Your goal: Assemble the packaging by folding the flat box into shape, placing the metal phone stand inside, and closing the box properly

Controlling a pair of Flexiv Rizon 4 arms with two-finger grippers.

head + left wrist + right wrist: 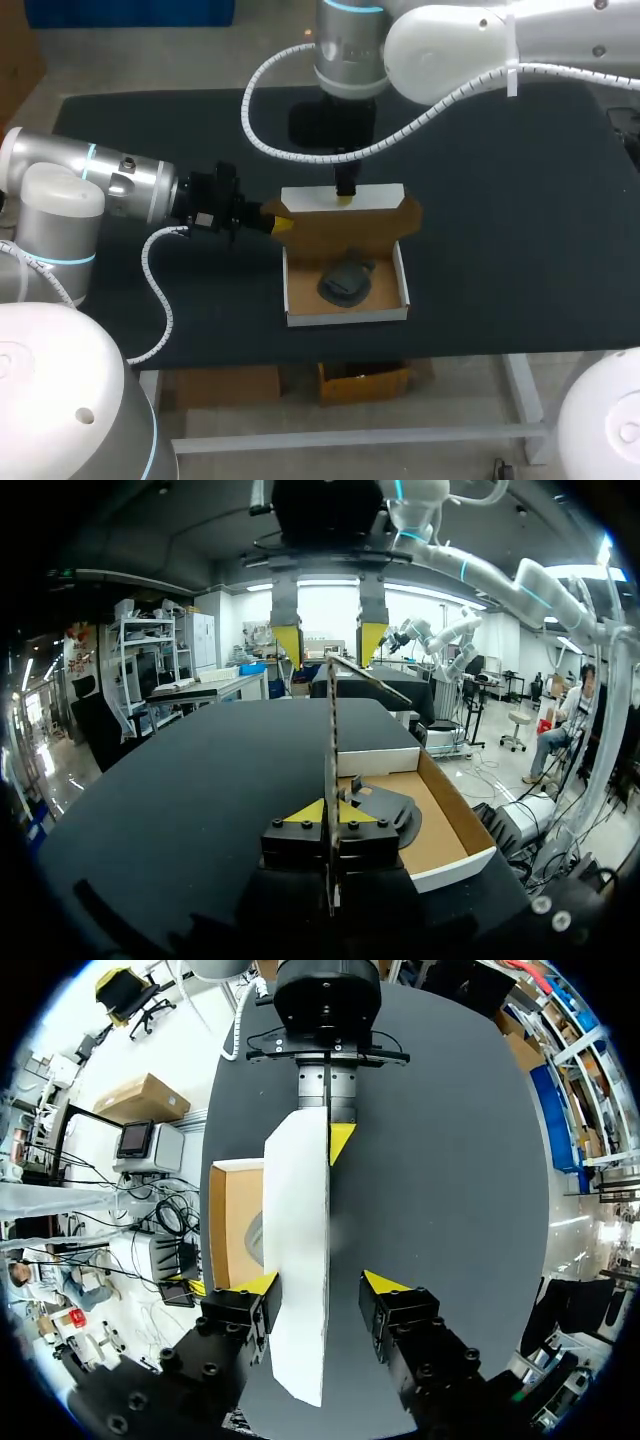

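The cardboard box (345, 312), white outside and brown inside, sits open near the table's front edge. The dark metal phone stand (346, 282) lies inside it, also seen as the stand (388, 812) just past my left fingers. The lid (345, 222) stands upright at the back. My left gripper (281, 224) is shut on the lid's left side flap (330, 770), which shows edge-on between its yellow tips. My right gripper (345, 196) hangs over the lid's top edge, open, straddling the white lid panel (298, 1260); only one fingertip (262, 1284) is against it.
The black table (500, 250) extends wide to the right and behind the box. Its front edge runs just in front of the box. My left arm lies low across the table's left part.
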